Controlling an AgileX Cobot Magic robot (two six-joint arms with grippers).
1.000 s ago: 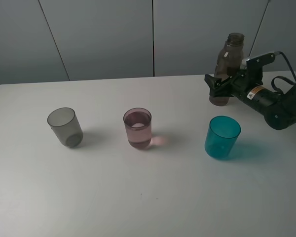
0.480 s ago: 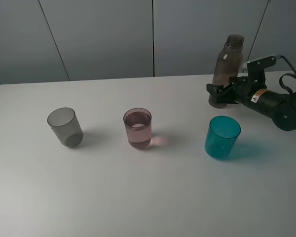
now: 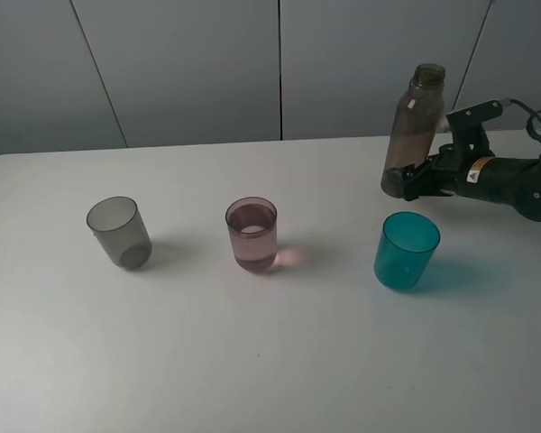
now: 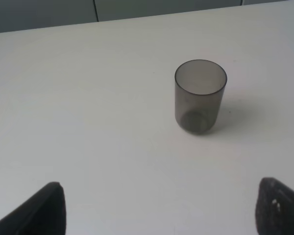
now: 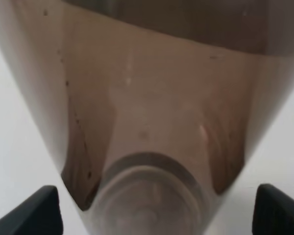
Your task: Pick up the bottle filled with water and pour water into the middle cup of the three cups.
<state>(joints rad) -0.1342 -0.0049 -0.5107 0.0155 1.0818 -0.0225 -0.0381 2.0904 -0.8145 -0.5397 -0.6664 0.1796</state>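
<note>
The bottle (image 3: 416,131) stands tilted behind the teal cup (image 3: 406,251), its base on or just off the counter (image 3: 279,361). Our right gripper (image 3: 413,180) has its fingers open low around the bottle's base. If gripped so low, it could tip or slosh as we lift. The right arm reaches in nearly level. The pink middle cup (image 3: 252,234) sits well apart. Our left gripper (image 4: 159,208) hangs wide open near the grey cup (image 4: 200,95).
</note>
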